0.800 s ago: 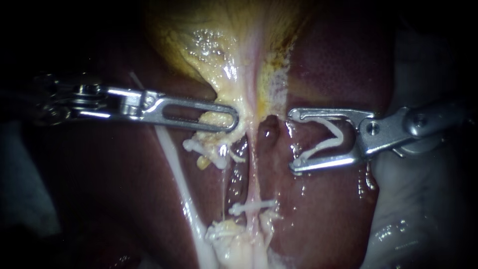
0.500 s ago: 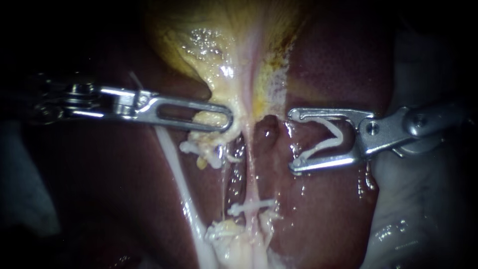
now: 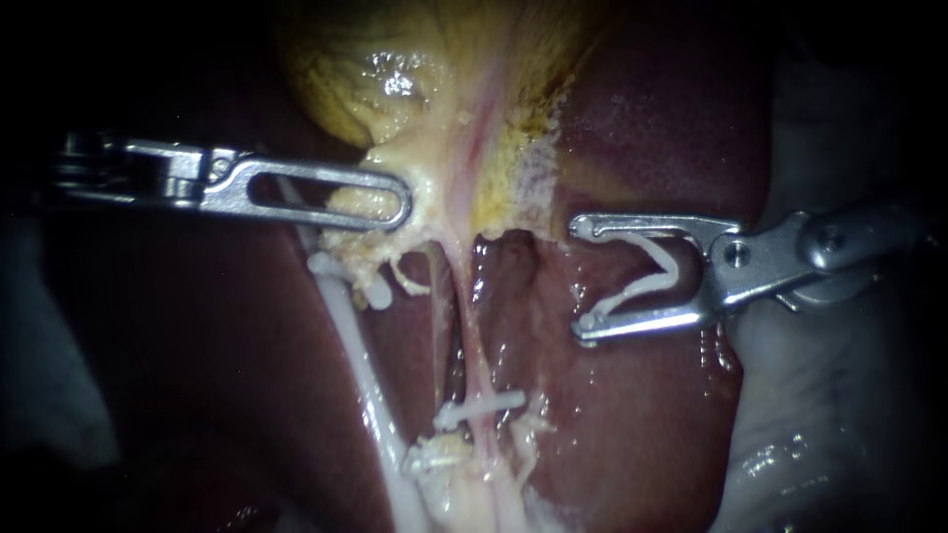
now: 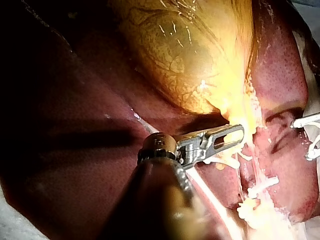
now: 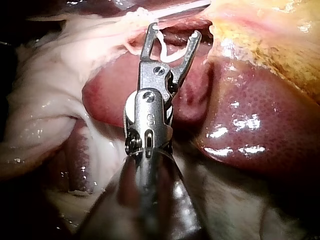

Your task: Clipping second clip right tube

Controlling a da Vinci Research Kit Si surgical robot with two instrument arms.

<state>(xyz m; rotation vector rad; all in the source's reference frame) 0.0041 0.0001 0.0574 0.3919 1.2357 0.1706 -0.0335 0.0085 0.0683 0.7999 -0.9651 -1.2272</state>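
- Gallbladder (image 3: 395, 79): far end of the field, left of centre, lying on the liver (image 3: 671, 128), which spreads beneath and to both sides of it.
- Left instrument (image 3: 400, 207): enters from the left; jaws closed on the gallbladder's lower end.
- Left tube (image 3: 357, 360): cut through, one stump under those jaws and the other towards the near edge.
- Right tube (image 3: 472, 341): just right of the left tube, running from the gallbladder's lower end to the near edge.
- Set clip (image 3: 481, 407): lies across the right tube near its lower end.
- Right instrument (image 3: 581, 279): enters from the right, tips beside the right tube and apart from it, above the set clip.
- Loaded clip (image 3: 637, 291): seated between the right instrument's jaws and touching both.
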